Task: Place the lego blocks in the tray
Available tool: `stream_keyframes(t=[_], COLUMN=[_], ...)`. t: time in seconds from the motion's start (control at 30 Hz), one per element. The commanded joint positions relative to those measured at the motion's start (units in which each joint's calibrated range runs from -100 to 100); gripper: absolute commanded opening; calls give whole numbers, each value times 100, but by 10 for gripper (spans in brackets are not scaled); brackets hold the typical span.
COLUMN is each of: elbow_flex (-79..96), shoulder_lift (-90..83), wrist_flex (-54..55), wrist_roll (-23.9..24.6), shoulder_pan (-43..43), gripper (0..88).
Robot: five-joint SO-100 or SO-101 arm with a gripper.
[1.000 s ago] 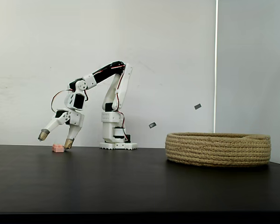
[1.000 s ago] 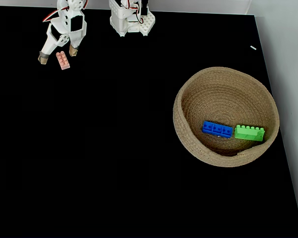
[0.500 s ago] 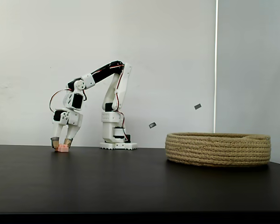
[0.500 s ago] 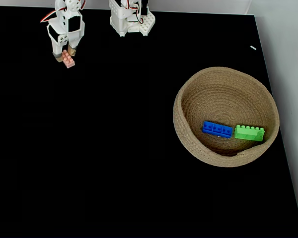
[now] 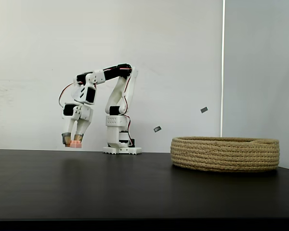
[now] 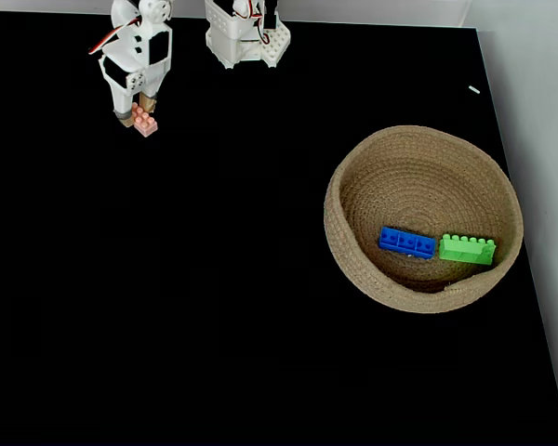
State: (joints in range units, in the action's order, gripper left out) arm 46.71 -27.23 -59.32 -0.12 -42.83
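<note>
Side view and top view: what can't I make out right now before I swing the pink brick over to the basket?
- Basket interior: hidden by its own wall in the side-on fixed view.
- Pink brick: too small there to judge how deep the gripper holds it.
- Arm's upper links: cut off by the top edge in the top-down fixed view.
- Lift height: unreadable from above.

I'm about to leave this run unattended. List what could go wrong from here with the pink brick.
1. The hand holds the pink brick only by one end, clear of the table; much of it sticks out past the fingertips in the view from above, so it may twist or slip out.
2. The basket stands far off and has a raised wall; a low carry could knock the brick against the rim.
</note>
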Motion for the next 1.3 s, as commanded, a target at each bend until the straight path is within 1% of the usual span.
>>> stream_keyframes(t=[0.0,0.07,0.23,0.27,0.33,0.43,0.5,0.57,0.63,0.8,0.93,1.0,1.07,1.1,1.17,1.23,1.27], elbow_flex=[-1319,-1666,-2104,-2176,-2423,-2632,-2651,-2623,-2560,-2797,-2751,-2687,-2496,-2359,-2131,-2058,-2058], shoulder_lift=[-743,-811,-837,-854,-854,-854,-854,-811,-751,-98,401,564,607,607,590,582,582], wrist_flex=[-1219,-1686,-2169,-2169,-2161,-1877,-1469,-1044,-528,405,1321,1721,2029,2262,2437,2454,2446], wrist_roll=[254,337,698,796,1158,1553,1832,1998,2081,2090,1993,1949,1968,1915,1788,1792,1856], shoulder_pan=[1250,1959,3945,4226,4646,5380,5850,6188,6476,7045,7301,7309,7284,7276,7268,7251,7243], gripper=[1,1,1,2,2,2,2,2,2,2,7,27,119,145,230,262,293])
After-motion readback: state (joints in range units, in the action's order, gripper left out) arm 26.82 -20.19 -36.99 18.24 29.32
